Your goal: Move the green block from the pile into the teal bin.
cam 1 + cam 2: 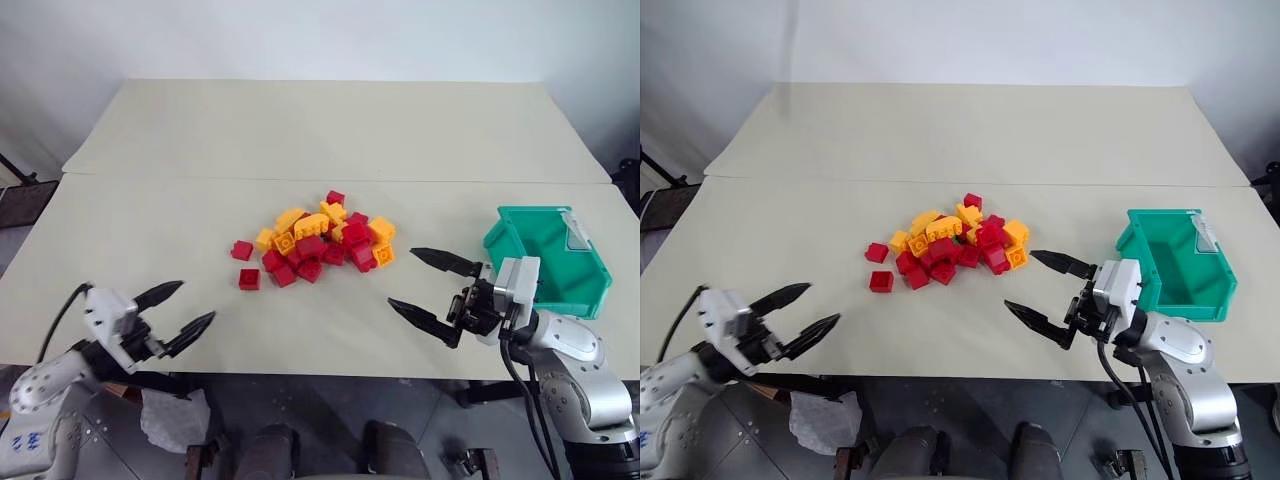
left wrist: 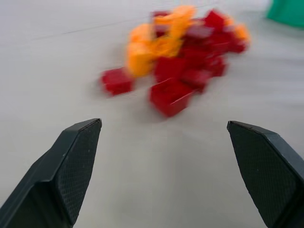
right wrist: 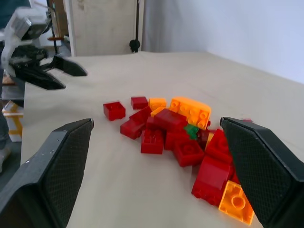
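The pile [image 1: 320,240] of red and yellow-orange bricks lies mid-table. In the right wrist view the green block [image 3: 192,130] peeks out among the red bricks, mostly covered by them. The teal bin [image 1: 556,268] stands at the table's right, with a pale label tab on its far rim. My right gripper [image 1: 401,276] is open and hovers between the pile and the bin, pointing at the pile with nothing between its fingers. My left gripper [image 1: 198,300] is open and empty near the front left edge, well short of the pile. It also appears across the table as the left gripper [image 3: 75,80].
Two red bricks [image 1: 245,265] lie apart on the pile's left side. A seam [image 1: 150,176] splits the near table from the far one. The table's front edge [image 1: 300,372] runs just below both grippers. Bare tabletop surrounds the pile.
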